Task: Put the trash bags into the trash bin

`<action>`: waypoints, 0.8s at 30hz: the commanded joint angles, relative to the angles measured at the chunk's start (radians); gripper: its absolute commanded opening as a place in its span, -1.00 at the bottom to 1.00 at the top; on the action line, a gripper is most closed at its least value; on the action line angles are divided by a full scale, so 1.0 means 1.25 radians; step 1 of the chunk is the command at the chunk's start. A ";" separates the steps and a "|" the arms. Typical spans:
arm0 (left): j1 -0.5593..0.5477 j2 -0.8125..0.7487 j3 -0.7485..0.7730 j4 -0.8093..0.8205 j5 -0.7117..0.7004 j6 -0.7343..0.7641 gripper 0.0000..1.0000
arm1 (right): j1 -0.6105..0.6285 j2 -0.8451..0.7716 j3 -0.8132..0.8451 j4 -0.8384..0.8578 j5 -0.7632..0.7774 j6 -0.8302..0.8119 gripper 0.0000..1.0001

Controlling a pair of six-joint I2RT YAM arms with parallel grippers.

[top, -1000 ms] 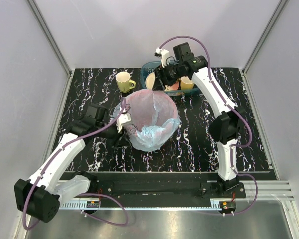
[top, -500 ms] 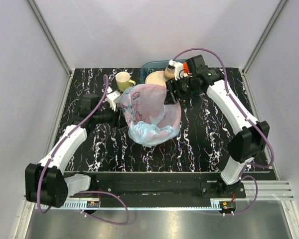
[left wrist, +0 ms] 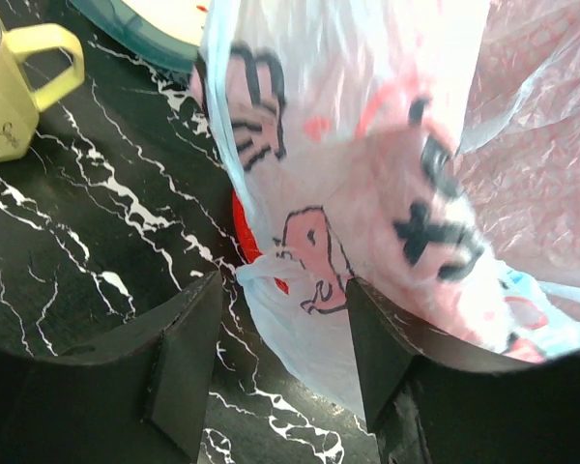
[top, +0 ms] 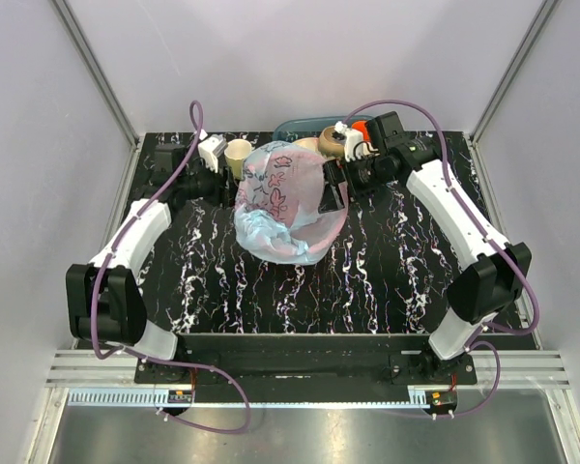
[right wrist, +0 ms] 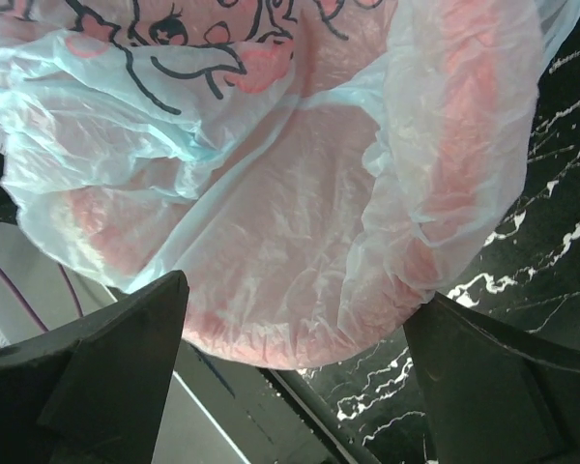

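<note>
1. The trash bag (top: 285, 201), thin light-blue plastic with pink and dark cartoon prints, lies over the trash bin (left wrist: 243, 230) in the back middle of the table (top: 396, 275). It covers the bin almost wholly.
2. In the top view the bin shows only as a pink-red tint through the plastic. The left wrist view shows small patches of bare red beside a twisted fold of the bag. How far the bag sits inside the bin cannot be told.
3. A crumpled blue part of the bag hangs down over the near-left side onto the table.
4. The left gripper (left wrist: 282, 285) is at the bag's left side. Its fingers (left wrist: 188, 358) are partly open. The twisted fold lies between the tips, and nothing is pinched.
5. The right gripper (right wrist: 298, 295) is at the bag's right side. Its fingers (right wrist: 493, 382) stand far apart. The plastic billows in front of them, ungripped.
6. A yellow mug (top: 238, 155) stands just behind-left of the bag, near the left wrist.
7. A teal tray (top: 292, 126) sits at the back edge, right behind the bag.
</note>
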State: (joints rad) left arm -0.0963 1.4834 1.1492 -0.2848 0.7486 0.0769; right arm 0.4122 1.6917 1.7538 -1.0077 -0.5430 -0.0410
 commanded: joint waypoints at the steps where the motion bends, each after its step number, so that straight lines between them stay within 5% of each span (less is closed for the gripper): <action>1: -0.004 0.017 0.059 0.009 0.037 0.010 0.16 | -0.020 0.006 0.027 -0.022 -0.021 0.028 1.00; 14: 0.032 0.088 0.164 -0.025 -0.005 -0.036 0.36 | -0.061 0.049 0.097 0.005 0.098 0.089 0.99; 22: 0.148 0.082 0.262 -0.164 0.064 -0.052 0.98 | -0.119 -0.019 0.070 0.069 0.081 0.119 0.99; 24: 0.179 0.061 0.282 -0.230 0.067 -0.017 0.98 | -0.128 -0.049 0.055 0.091 0.069 0.098 0.99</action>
State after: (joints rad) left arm 0.0647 1.6180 1.4403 -0.4412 0.7841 0.0338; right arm 0.2733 1.7473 1.8297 -0.9794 -0.4458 0.0860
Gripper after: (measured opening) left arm 0.979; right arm 0.994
